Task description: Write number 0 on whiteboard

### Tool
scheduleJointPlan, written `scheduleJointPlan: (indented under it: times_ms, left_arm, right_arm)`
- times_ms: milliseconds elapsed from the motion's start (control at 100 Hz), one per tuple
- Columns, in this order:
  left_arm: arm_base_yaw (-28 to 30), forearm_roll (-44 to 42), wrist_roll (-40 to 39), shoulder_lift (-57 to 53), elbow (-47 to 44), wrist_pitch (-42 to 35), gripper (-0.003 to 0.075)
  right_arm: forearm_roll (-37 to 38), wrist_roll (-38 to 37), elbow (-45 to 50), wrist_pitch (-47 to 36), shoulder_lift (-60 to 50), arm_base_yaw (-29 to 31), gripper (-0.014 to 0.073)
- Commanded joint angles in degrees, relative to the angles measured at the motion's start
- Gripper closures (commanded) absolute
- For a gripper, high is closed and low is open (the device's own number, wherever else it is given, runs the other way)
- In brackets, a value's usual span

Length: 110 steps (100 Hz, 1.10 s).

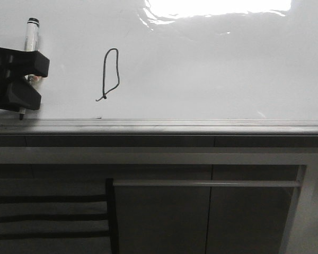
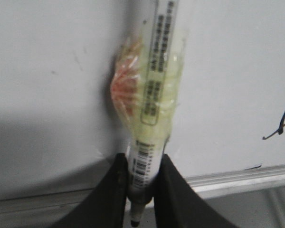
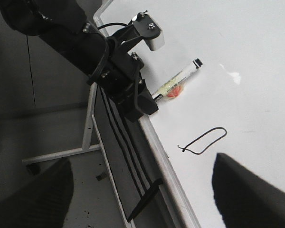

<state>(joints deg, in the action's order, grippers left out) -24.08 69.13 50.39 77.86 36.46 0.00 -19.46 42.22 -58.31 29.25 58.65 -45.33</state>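
The number 0 [image 1: 111, 74] is a thin dark loop with a knotted tail on the whiteboard [image 1: 212, 69]. My left gripper [image 1: 22, 79] is shut on a marker [image 1: 32, 32] to the left of the loop. The marker's tip points down near the grey rail [image 1: 175, 126]. In the left wrist view the fingers [image 2: 168, 190] clamp the taped marker [image 2: 154, 95], and the loop's tail [image 2: 280, 128] shows at the edge. In the right wrist view my right gripper [image 3: 142, 199] is open and empty, high over the board's edge, with the 0 [image 3: 204, 141] and marker [image 3: 178, 83] below.
Grey cabinet doors [image 1: 164, 217] with a bar handle [image 1: 206, 183] stand below the rail. Black chair slats [image 1: 47, 217] are at the lower left. Bright glare [image 1: 217, 8] covers the board's top. The left arm [image 3: 99, 52] reaches over the board's edge.
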Motion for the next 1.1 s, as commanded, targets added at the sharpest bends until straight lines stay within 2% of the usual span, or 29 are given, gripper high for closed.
scheduleJointPlan:
  times_ms: [0,100,220,320,760,1090]
  left_arm:
    - [0.3,0.1,-0.5,-1.0,1.7,-3.5,0.0730]
    - [0.3,0.1,-0.5,-1.0,1.7,-3.5,0.0634]
    - [0.3,0.1,-0.5,-1.0,1.7,-3.8,0.0446]
    - [0.3,0.1,-0.5,-1.0,1.7,-3.8,0.0372]
    - [0.3,-1.9,-0.3,-3.7,1.7,0.6,0.0368]
    - [0.3,-4.1,-0.3,-10.4,1.4,5.1,0.0370]
  right_arm:
    - [-0.4,0.3,-1.6,-3.2,-1.1,0.0,0.0078]
    - [-0.4,0.3,-1.6,-2.9,-1.1,0.0,0.0078]
    - [-0.4,0.3,-1.6,-2.3,-1.1,0.0,0.0078]
    - [-0.4,0.3,-1.6,-2.0,-1.1,0.0,0.0078]
    - [-0.3,0.3,-1.6,-2.1,-1.6,0.0,0.0078]
    - [0.3,-0.1,-1.1,2.3,-5.3,0.0,0.0078]
